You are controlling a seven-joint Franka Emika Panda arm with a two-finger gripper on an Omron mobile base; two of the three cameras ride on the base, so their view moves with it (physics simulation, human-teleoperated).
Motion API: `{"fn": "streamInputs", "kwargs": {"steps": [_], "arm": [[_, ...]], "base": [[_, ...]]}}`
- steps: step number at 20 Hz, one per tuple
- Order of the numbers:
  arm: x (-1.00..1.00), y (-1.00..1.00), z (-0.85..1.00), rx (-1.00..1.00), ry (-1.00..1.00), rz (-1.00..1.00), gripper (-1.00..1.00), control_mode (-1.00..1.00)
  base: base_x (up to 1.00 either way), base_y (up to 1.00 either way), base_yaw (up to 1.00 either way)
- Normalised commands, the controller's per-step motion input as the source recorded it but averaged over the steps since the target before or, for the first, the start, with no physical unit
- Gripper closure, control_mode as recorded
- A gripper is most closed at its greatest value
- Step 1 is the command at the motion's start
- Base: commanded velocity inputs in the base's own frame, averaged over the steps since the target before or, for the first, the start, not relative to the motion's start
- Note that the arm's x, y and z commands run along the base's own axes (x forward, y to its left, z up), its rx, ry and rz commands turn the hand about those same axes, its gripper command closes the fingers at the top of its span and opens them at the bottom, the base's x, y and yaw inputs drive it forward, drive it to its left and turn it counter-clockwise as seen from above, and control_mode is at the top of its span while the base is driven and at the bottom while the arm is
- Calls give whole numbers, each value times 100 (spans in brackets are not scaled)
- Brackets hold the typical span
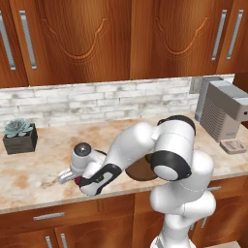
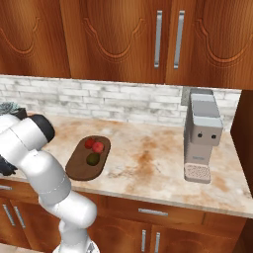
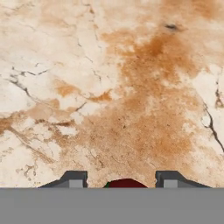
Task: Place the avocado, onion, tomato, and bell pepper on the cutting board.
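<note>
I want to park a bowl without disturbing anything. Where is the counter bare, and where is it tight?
Bare: the wide counter between the cutting board and the coffee machine. Tight: the board, carrying two red items and the avocado, and the edge where the gripper holds something dark red.

The cutting board [image 2: 84, 160] lay on the counter [image 2: 148, 158] near its front edge, with the avocado [image 2: 93, 158] and two round items [image 2: 94, 145] on it. A coffee machine [image 2: 201, 136] stood well apart to its right, against the backsplash. A potted plant [image 1: 20, 136] sat at the counter's far left.
</note>
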Motion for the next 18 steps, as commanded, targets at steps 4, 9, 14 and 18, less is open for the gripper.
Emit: {"fn": "streamInputs", "kwargs": {"steps": [4,9,14,18], "arm": [[-21,0,-11,0,2,-4,100,-100],[-6,-11,1,0,2,-5,100,-100],[0,-20,19,0,1,-5,100,-100],[0,-25,39,0,2,-5,100,-100]], "base": [[0,0,0],[0,0,0],[0,0,0],[0,0,0]]}}
